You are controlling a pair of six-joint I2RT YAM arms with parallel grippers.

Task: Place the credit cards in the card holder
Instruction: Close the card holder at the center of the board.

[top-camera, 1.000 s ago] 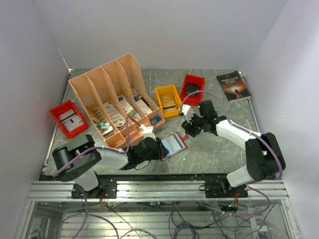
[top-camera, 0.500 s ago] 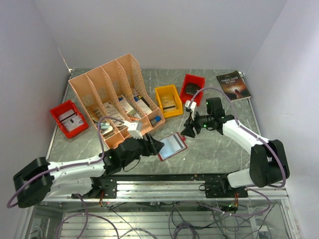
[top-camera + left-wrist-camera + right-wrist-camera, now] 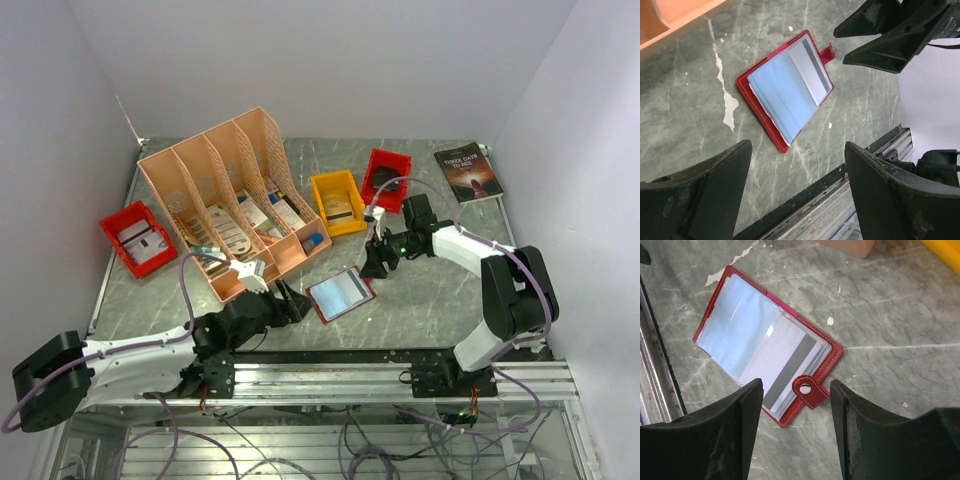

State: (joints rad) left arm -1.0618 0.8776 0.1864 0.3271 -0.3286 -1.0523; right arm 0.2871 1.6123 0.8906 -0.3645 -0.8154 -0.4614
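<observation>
1. From above, a peach plastic file rack (image 3: 230, 195), a red plastic bin (image 3: 138, 237), a yellow plastic bin (image 3: 337, 202), a second red bin (image 3: 385, 178) and a dark paperback book (image 3: 468, 171) ring the grey-green marbled worktop (image 3: 440, 295). Nothing lies over the square red leather-like card holder (image 3: 341, 293), which is open near the front edge. The left arm stretches low, with the left gripper (image 3: 298, 303) just beside the holder. The right gripper (image 3: 372, 262) points down at its far corner.
2. On the left wrist, the left gripper (image 3: 797, 147) is released and empty. The holder (image 3: 785, 90) lies flat, with a greyish dark-striped credit card (image 3: 812, 70) in its clear pocket.
3. On the right wrist, the right gripper (image 3: 795, 385) is spread, grasping nothing, above the holder's metal snap stud (image 3: 804, 388).
</observation>
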